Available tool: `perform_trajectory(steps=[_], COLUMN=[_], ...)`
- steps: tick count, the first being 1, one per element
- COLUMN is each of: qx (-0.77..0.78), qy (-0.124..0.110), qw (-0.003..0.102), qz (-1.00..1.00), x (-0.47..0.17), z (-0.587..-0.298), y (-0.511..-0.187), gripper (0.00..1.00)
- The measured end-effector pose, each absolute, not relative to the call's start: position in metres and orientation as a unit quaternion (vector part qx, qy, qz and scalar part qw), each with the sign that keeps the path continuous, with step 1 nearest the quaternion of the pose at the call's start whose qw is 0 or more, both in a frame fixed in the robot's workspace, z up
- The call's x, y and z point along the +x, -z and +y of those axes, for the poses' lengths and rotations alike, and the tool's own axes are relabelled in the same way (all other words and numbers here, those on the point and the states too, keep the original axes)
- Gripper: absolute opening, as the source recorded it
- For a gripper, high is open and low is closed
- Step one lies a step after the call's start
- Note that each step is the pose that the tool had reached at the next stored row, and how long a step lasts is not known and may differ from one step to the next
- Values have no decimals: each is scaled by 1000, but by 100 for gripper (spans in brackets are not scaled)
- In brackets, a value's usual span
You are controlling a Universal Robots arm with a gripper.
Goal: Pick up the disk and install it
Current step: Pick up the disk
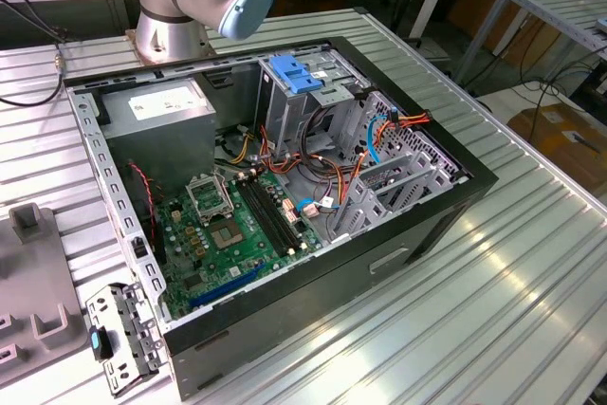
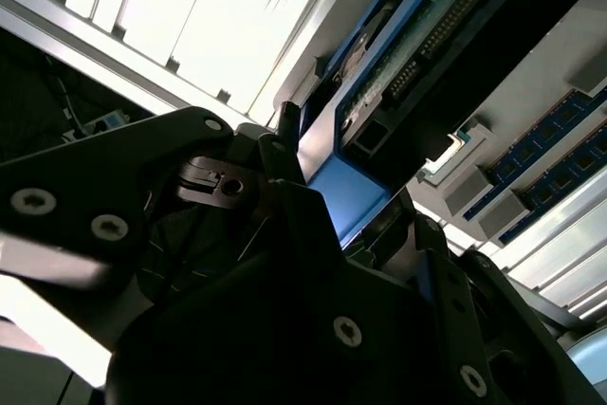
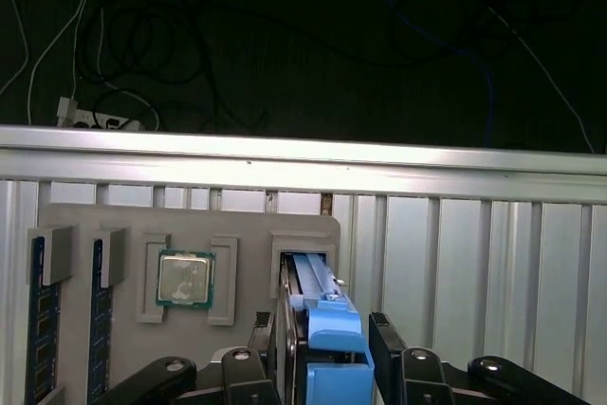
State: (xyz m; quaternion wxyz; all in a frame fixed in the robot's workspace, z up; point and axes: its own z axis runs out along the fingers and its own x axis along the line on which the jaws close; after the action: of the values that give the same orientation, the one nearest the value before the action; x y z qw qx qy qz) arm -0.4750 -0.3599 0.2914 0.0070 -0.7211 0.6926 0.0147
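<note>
1. First wrist view puts the gripper (image 3: 332, 322) low over a grey tray (image 3: 247, 234), and the disk (image 3: 313, 277) runs straight through the middle of it.
2. I see the disk standing on its edge in a slot of that tray, with its blue rail facing the camera.
3. The gripper's black body flanks the disk on both sides and sits very near it. From these pictures I cannot tell whether it is clamped on the disk or only around it.
4. In the second wrist view the gripper (image 2: 343, 166) fills the foreground. The disk (image 2: 408, 64) rises away from it, showing a blue end face and a green circuit board along one side.
5. On the same tray, the first wrist view shows a square chip (image 3: 185, 279) in the pocket beside the disk's slot. Beyond the chip, two memory sticks (image 3: 38, 329) stand in their holders.
6. The memory sticks (image 2: 560, 158) also show in the second wrist view, beside the disk and apart from it.
7. The tray rests on a ribbed metal table (image 3: 474, 263).
8. In the exterior view an open computer case (image 1: 446, 206) lies on the table (image 1: 493, 310), with the arm's base (image 1: 180, 16) standing behind it.
9. Part of the tray (image 1: 28, 272) shows at the exterior view's left, well apart from the case's metal drive cage (image 1: 303, 101).
</note>
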Motion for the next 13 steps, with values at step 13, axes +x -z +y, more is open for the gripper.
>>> perform_trajectory(steps=[13], qx=[-721], qy=[-15], qw=[7], qz=[693], x=[-475], z=[-360], y=[-291], gripper=[43])
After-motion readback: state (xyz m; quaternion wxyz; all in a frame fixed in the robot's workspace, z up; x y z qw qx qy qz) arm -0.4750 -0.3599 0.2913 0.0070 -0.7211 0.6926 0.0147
